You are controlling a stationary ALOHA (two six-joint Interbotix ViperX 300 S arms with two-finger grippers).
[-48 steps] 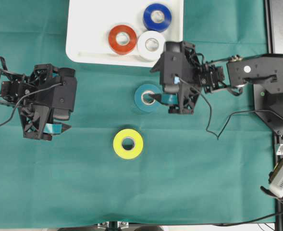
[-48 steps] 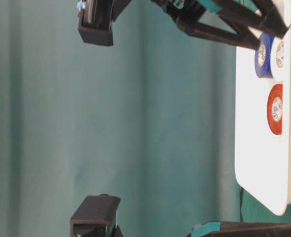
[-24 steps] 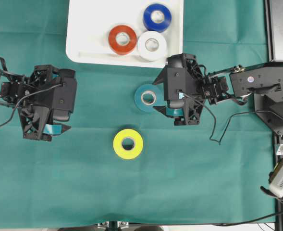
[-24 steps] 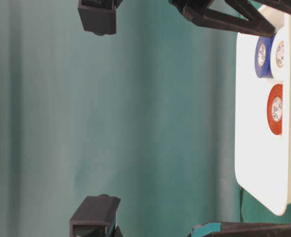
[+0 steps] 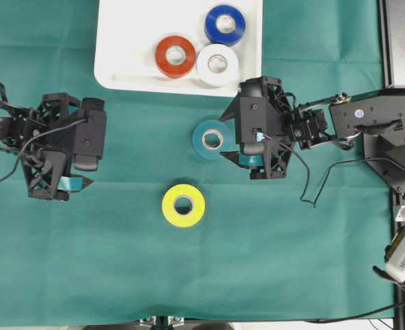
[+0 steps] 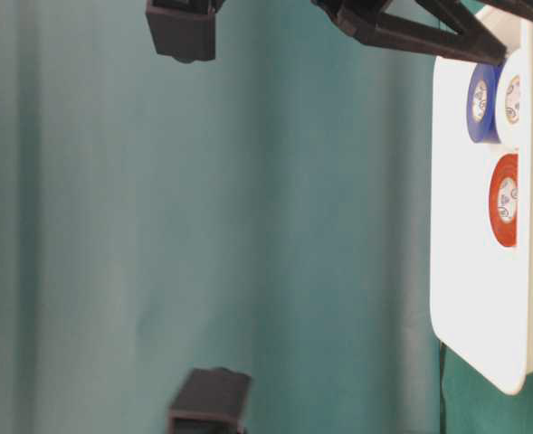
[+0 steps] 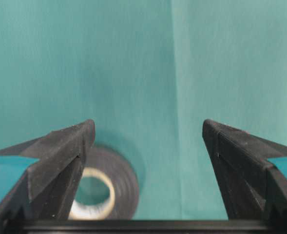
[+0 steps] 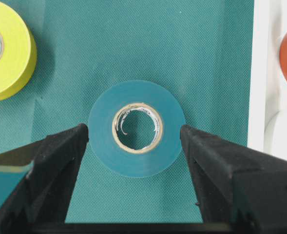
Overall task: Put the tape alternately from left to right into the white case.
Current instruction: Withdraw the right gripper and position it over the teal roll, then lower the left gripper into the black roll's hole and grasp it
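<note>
Teal tape (image 8: 136,127) lies flat on the surface at frame centre between the wide-open right hand (image 8: 133,151) fingers; an off-centre descent could knock it toward the white case (image 8: 259,73).

Both arms hover low, jaws spread wide.
</note>
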